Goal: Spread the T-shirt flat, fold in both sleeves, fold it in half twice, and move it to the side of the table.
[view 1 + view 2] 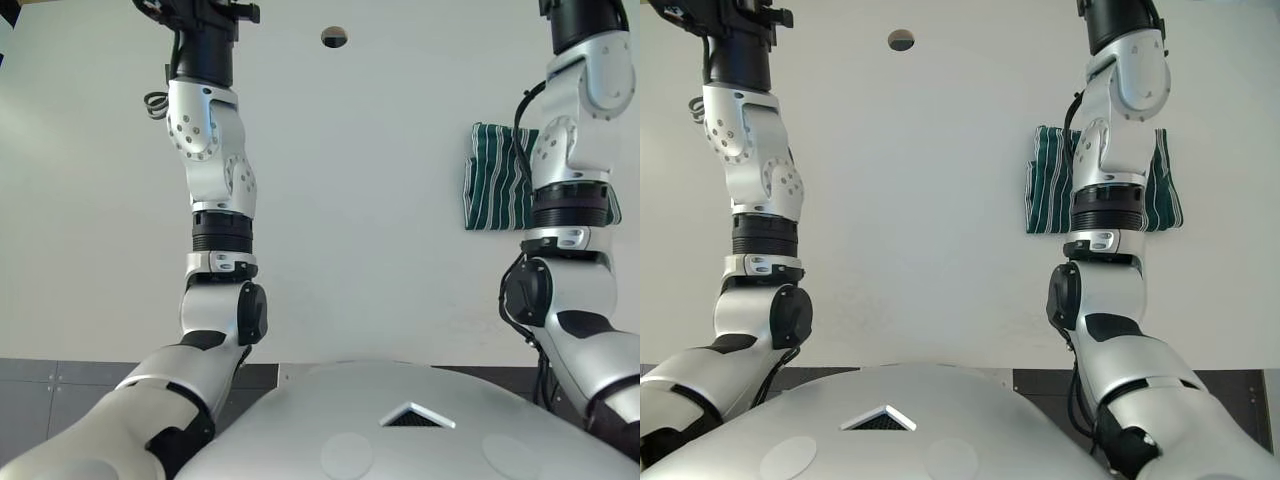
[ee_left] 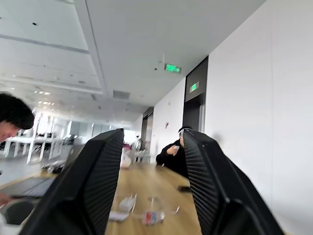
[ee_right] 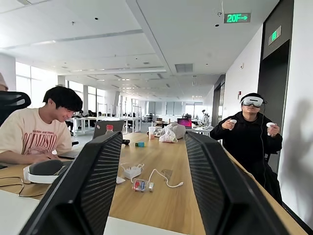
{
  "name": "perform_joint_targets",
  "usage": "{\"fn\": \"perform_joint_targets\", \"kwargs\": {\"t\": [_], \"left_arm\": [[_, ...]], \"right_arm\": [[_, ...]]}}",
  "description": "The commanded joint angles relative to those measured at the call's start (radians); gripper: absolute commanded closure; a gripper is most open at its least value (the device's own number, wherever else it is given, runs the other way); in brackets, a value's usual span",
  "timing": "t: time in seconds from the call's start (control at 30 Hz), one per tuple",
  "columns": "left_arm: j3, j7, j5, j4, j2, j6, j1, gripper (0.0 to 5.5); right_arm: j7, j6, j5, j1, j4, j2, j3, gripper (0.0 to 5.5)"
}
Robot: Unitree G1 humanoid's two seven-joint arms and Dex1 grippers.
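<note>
The T-shirt (image 1: 495, 180), green with white stripes, lies folded into a small rectangle on the right side of the white table (image 1: 380, 250). My right forearm crosses in front of it and hides its right part. Both arms are raised over the table. In the left wrist view my left gripper (image 2: 152, 133) is open, with nothing between its black ribbed fingers (image 2: 93, 186), and points out into the room. In the right wrist view my right gripper (image 3: 152, 134) is open too, and its fingers (image 3: 215, 186) hold nothing.
A small round hole (image 1: 334, 37) sits in the tabletop at the far middle. The table's front edge (image 1: 350, 362) runs just ahead of my body. Beyond the grippers stands a long wooden table (image 3: 161, 196) with small items.
</note>
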Motion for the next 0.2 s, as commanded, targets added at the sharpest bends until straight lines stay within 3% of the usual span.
{"fn": "perform_joint_targets", "kwargs": {"t": [0.03,0.2], "left_arm": [[0.011,-0.035,-0.037,-0.017,-0.014,-0.018,-0.017,3.28],[0.029,-0.023,-0.054,-0.033,0.003,0.040,-0.033,3.28]], "right_arm": [[0.014,0.014,0.034,0.010,-0.052,0.010,-0.003,3.14],[0.016,0.022,0.032,0.014,-0.074,0.027,0.024,3.14]]}}
